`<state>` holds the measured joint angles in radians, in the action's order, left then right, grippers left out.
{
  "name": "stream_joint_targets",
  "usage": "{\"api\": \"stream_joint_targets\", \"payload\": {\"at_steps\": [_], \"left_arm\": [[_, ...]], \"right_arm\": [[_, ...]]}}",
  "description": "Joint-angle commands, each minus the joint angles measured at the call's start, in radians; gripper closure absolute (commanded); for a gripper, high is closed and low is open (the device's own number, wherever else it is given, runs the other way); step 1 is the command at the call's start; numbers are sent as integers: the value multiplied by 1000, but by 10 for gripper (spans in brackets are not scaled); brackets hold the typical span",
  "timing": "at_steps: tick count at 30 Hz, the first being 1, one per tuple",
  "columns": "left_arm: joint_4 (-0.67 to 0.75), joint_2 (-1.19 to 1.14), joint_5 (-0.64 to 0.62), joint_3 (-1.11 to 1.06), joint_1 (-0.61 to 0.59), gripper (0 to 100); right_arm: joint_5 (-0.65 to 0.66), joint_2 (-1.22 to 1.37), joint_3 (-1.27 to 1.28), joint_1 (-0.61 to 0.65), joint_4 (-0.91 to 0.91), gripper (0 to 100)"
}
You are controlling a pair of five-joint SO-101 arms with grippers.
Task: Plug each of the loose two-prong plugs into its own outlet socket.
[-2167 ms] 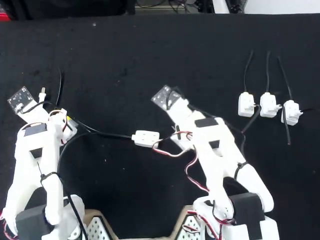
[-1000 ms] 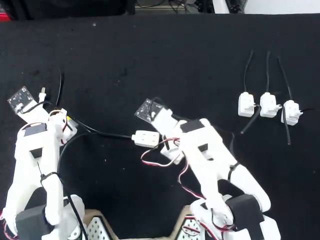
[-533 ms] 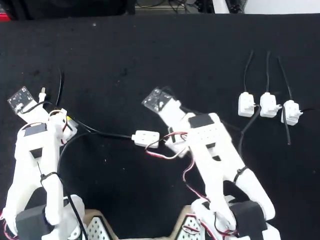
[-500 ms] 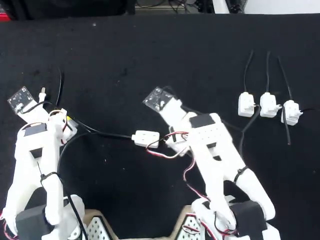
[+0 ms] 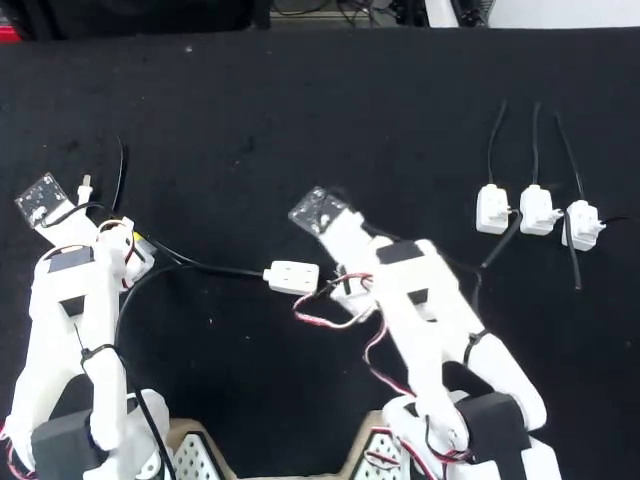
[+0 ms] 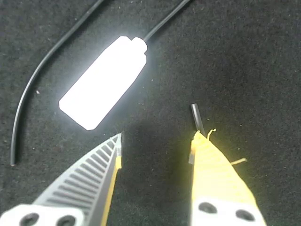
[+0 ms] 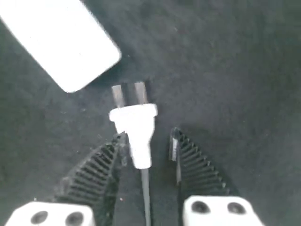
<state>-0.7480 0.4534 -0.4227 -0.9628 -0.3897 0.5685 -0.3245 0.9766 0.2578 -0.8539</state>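
In the right wrist view a white two-prong plug (image 7: 135,128) lies on the black cloth between the fingers of my right gripper (image 7: 146,136). The gripper is open: one finger touches the plug, the other stands a little off it. The prongs point at a white outlet socket (image 7: 61,44) just ahead, without touching it. From above, that socket (image 5: 292,276) lies mid-table with my right gripper (image 5: 335,284) just to its right. My left gripper (image 6: 155,140) is open over the cloth, close to another white socket (image 6: 104,81).
Three white sockets (image 5: 537,210) with black cords lie in a row at the far right, a loose black cord (image 5: 500,240) beside them. A black cable (image 5: 200,266) runs from the middle socket toward the left arm. A cut cable end (image 6: 196,117) lies by a left finger.
The right arm swung left, then back right, and has now drawn slightly toward its base beside the middle socket. The socket and the left arm have not moved.
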Motion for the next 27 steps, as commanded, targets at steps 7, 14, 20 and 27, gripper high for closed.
{"api": "stream_joint_targets", "payload": {"at_steps": [7,14,20,27], "left_arm": [[12,14,-5,2,-10,769],[12,14,-5,2,-10,769],[12,14,-5,2,-10,769],[12,14,-3,4,-10,769]], "right_arm": [[-2,-24,18,52,26,868],[6,-25,79,57,58,864],[0,-88,88,52,64,864],[6,-280,97,74,-40,823]]}}
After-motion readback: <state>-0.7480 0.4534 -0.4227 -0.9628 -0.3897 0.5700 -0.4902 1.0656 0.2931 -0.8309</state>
